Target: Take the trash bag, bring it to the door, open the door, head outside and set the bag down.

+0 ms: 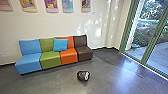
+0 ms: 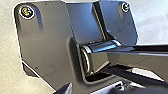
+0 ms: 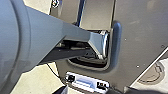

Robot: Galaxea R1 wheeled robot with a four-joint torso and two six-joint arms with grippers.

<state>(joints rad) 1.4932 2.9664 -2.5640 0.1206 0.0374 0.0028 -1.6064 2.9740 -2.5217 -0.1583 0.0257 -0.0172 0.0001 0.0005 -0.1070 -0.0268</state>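
Fingers spread or pressed together: you cannot tell for either gripper. Your trash bag (image 1: 83, 76) lies on the floor (image 1: 50, 83) in front of the couch (image 1: 50, 59), so pickup looks undone; carrying, opening the glass door (image 1: 152, 41) beyond the couch's brown end (image 1: 84, 53), and setting down outside are left.

The top edge of the head view cuts off the posters (image 1: 51, 5), and their printing is too blurred to read. The cushion (image 1: 60, 45) hides parts of the green and orange backrests (image 1: 69, 40). On the floor (image 1: 105, 80), the bag (image 1: 81, 75) is blurred; its pale patch could be plastic or glare. By the floor's glazed edge, the glass (image 1: 158, 52) is cut off at the right, the shrubs (image 1: 142, 37) beyond it blurred. In the right wrist view, the robot's plate (image 3: 140, 37) partly hides a round shape (image 3: 151, 76), too blurred to name.
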